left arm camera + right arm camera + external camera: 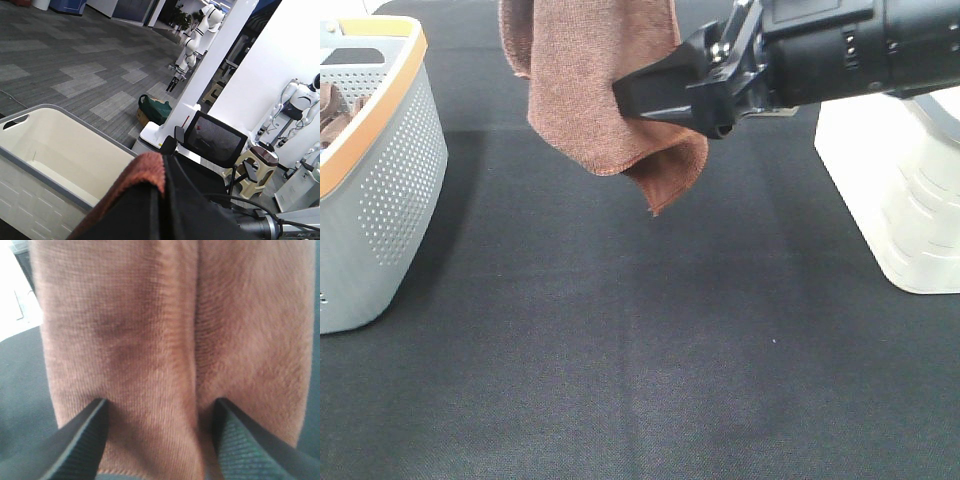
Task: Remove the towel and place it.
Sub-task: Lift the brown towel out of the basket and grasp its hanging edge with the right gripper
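The towel (590, 90) hangs in the upper middle of the overhead frame, above the black table (620, 360) and clear of it. It sits between the grey basket (380, 160) at the left edge and the white bin (890, 200) at the right.

My left gripper (161, 200) is clamped on a fold of the cloth, though that grip lies outside the overhead frame. My right gripper (160, 402) reaches in from the upper right with its jaws partly closed, pinching the hanging cloth.

The cloth looks light, limp and fuzzy, so I expect it to drape and swing rather than slip. I'd take it by a hemmed edge or a corner, not the bunched middle.

Its long axis runs top to bottom, with one corner pointing down at the table.
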`<state>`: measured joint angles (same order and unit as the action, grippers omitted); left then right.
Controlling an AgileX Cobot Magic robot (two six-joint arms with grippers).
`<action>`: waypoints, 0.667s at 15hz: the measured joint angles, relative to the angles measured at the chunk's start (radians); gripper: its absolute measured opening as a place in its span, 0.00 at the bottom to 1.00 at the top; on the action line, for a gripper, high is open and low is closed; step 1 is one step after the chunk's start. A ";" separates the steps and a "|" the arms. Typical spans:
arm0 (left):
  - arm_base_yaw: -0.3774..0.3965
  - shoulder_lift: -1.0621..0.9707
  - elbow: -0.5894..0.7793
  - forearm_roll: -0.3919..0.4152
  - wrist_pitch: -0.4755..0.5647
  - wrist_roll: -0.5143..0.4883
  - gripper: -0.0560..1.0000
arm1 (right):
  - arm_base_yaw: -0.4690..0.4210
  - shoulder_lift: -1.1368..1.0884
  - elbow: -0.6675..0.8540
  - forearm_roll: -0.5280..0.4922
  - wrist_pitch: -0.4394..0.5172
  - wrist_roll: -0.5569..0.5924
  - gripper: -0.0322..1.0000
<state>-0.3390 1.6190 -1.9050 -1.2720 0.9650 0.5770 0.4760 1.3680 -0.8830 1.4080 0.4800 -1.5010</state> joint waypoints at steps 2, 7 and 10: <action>0.000 0.000 0.000 -0.003 0.000 0.000 0.05 | 0.000 0.008 0.000 0.003 -0.014 0.000 0.60; 0.000 0.000 0.000 -0.005 -0.001 0.003 0.05 | 0.000 0.020 -0.001 0.006 -0.026 0.000 0.41; 0.000 0.000 0.000 -0.006 -0.019 0.004 0.05 | 0.000 0.021 -0.001 0.034 0.007 0.000 0.35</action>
<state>-0.3390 1.6190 -1.9050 -1.2780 0.9460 0.5810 0.4760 1.3890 -0.8840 1.4420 0.4870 -1.5010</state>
